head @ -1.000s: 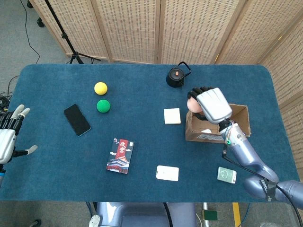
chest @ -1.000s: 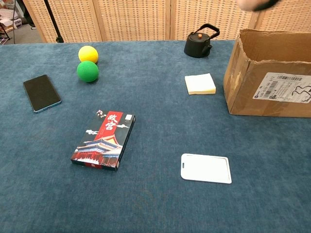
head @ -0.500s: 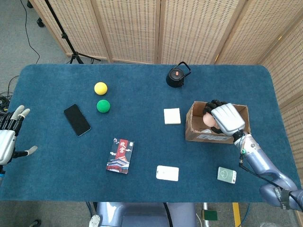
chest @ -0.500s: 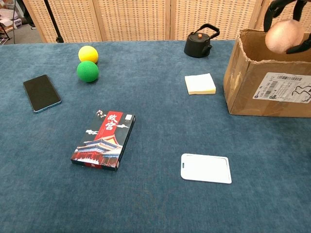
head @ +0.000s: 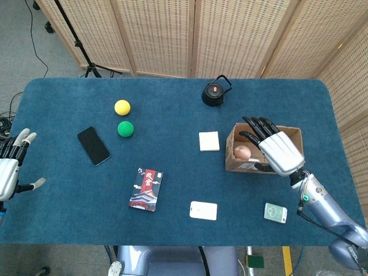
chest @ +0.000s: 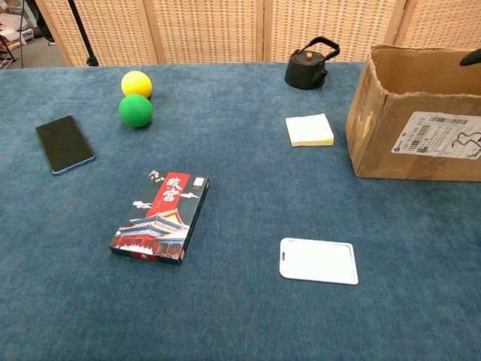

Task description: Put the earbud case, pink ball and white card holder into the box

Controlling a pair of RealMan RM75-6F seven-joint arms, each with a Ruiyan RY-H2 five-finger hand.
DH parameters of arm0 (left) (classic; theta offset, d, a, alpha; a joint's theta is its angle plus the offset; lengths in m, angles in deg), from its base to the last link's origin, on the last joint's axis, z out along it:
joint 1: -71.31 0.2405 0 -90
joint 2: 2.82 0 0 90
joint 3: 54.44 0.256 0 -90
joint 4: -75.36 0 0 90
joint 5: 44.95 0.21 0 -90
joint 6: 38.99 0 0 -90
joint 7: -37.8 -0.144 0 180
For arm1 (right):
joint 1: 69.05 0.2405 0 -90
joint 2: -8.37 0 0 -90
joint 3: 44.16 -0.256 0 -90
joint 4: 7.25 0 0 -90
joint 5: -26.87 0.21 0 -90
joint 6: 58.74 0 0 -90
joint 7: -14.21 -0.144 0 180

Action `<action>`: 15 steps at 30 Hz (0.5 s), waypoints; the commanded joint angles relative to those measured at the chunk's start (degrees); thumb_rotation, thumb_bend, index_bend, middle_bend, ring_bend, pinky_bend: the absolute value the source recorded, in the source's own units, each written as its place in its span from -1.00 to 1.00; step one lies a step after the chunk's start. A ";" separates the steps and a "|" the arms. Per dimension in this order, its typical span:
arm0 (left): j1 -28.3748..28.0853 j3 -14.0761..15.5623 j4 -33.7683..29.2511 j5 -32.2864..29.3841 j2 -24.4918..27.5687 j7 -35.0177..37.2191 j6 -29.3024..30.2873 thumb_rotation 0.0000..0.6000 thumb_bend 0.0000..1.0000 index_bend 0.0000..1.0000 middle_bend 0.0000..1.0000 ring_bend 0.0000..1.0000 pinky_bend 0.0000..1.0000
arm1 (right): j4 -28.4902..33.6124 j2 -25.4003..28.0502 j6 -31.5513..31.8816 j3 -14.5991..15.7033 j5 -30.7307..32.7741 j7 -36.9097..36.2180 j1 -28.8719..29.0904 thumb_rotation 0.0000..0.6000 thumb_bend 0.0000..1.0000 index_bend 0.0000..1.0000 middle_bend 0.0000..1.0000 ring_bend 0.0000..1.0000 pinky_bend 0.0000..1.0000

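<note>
The pink ball [head: 242, 152] lies inside the cardboard box [head: 234, 163], near its left wall. My right hand [head: 276, 148] hovers over the box with its fingers spread and holds nothing. In the chest view the box [chest: 406, 147] hides the ball, and only a dark fingertip [chest: 472, 56] shows at the right edge. The white card holder [head: 203, 210] [chest: 319, 261] lies flat near the front edge. The green earbud case [head: 275, 213] sits on the table in front of the box. My left hand [head: 11, 167] rests open at the far left edge.
A black teapot [head: 215, 92] stands at the back. A pad of sticky notes [head: 209, 141] lies left of the box. A yellow ball [head: 122, 107], a green ball [head: 125, 129], a black phone [head: 94, 145] and a card deck box [head: 146, 189] lie on the left half.
My right hand carried the pink ball from the box's left rim to over the box, then let it go. The ball now lies inside and the fingers have spread. The left hand stayed put.
</note>
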 commanded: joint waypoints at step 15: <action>0.17 0.11 0.09 0.08 -0.01 0.04 0.39 1.00 -1.00 -1.00 -1.00 -1.00 -1.00 | 1.17 -9.08 -7.62 9.90 -14.53 8.01 -1.88 1.00 -1.00 -0.63 -0.77 -1.00 -0.85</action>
